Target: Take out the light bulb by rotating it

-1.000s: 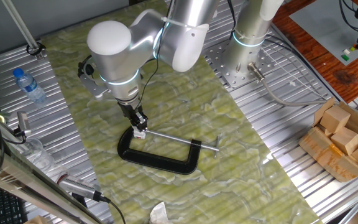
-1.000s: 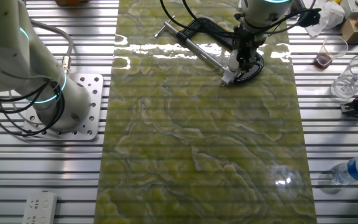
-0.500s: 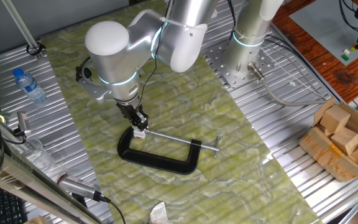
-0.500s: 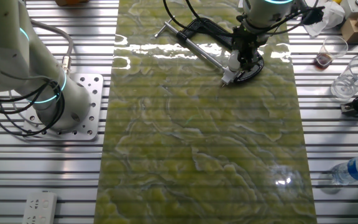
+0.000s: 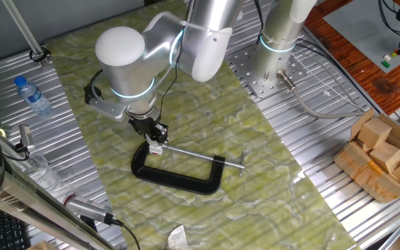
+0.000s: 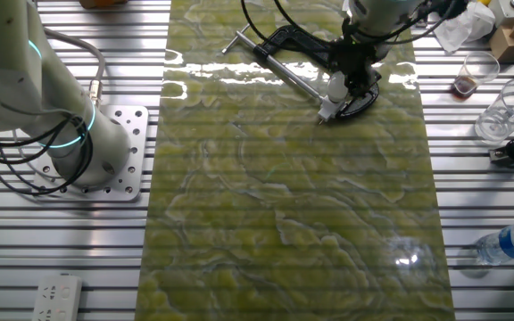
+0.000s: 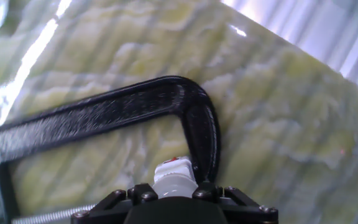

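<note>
1. While I have the hand (image 5: 157, 138) down at the clamp end, I see the light bulb (image 7: 174, 179) sitting right between the fingers in the hand view, its white body just ahead of the finger roots with a small red mark near its far end.
2. I read the hand as closed on the light bulb: both fixed views show the dark fingers pinched around a small white piece, and no gap shows on either side of it.
3. The bulb is at the jaw end of the black C-clamp (image 5: 179, 177), whose curved frame sweeps away ahead of the hand; the clamp's silver screw rod (image 5: 203, 157) runs off to the hand's side across the green mat (image 5: 255, 153) on the table (image 5: 311, 125).
4. I judge the grasp stage done and the unscrewing under way or about to start; I cannot tell from these views how many turns are made.
5. The bulb looks seated in its holder at the clamp, not lifted free, so the turning out and the lift away are, I think, what is left.
6. I cannot see the socket threads; the fingers hide them.
</note>
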Controlling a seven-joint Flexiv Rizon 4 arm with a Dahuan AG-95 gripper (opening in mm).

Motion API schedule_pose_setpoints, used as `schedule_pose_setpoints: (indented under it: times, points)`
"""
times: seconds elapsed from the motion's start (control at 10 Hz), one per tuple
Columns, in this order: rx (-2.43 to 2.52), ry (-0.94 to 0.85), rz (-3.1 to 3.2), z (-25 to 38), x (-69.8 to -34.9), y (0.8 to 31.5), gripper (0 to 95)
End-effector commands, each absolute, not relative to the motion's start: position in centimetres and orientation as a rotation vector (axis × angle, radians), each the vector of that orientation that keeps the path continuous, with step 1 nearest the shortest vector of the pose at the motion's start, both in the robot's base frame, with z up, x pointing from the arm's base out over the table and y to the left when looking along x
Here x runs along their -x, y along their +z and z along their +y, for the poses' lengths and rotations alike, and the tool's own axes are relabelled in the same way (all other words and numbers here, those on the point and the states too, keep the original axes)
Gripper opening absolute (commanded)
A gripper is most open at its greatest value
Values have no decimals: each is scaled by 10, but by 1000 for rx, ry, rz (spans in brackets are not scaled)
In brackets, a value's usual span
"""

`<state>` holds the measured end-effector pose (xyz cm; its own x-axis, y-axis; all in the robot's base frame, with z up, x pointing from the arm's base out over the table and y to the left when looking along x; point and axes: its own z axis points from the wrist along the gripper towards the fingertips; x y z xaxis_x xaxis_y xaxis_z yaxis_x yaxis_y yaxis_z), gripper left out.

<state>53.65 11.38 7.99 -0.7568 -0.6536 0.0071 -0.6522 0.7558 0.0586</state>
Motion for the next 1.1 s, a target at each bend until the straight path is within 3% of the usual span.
schedule_pose_setpoints:
  times: [0.1, 1.1]
  points:
    - [-1531, -93, -2721, 117, -536, 79, 0]
    - [-2045, -88, -2328, 117, -535, 81, 0]
